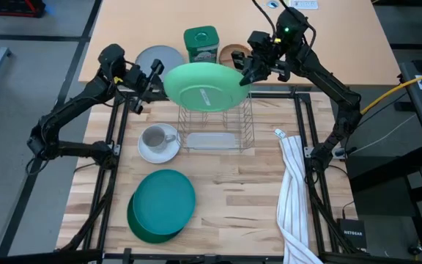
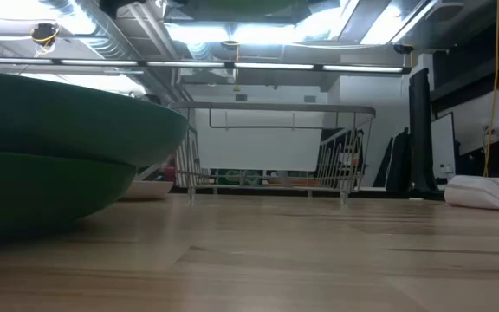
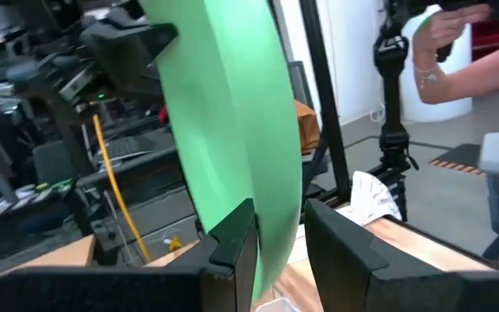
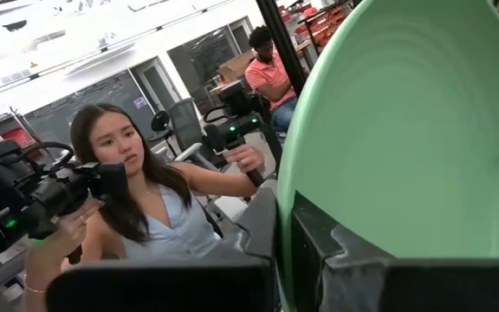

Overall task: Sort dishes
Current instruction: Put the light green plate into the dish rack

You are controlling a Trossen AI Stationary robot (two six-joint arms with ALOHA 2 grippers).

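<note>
One light green plate (image 1: 205, 86) is held in the air above the wire dish rack (image 1: 217, 125), gripped from one side: the left gripper (image 1: 155, 79) is part open at its left rim and the right gripper (image 1: 249, 71) clamps its right rim. The left wrist view shows the plate's edge (image 3: 232, 130) between two dark fingers (image 3: 232, 238), not yet pinched; the right wrist view confirms the right gripper's grip, with the rim (image 4: 405, 139) seated in the narrow gap between the fingers (image 4: 262, 230). Two further plates lie stacked at the near left of the table (image 1: 233, 191), a teal plate (image 1: 164, 201) on a dark green plate (image 1: 141, 224). One small grey mug (image 1: 153, 137) stands on one white saucer (image 1: 159, 143) just left of the rack. One white striped cloth (image 1: 296, 191) lies along the right side. At the far edge stand one grey round plate (image 1: 160, 57), one green tin (image 1: 201, 45) and one brown plate (image 1: 231, 53). The low view shows the stacked plates (image 2: 59, 152) large at left, the rack (image 2: 271, 152) beyond and the cloth (image 2: 488, 192) at right, but neither gripper. Only the wrist views show the room behind, where one person (image 4: 137, 191) holds handled devices and a second person (image 4: 271, 69) sits farther back.
</note>
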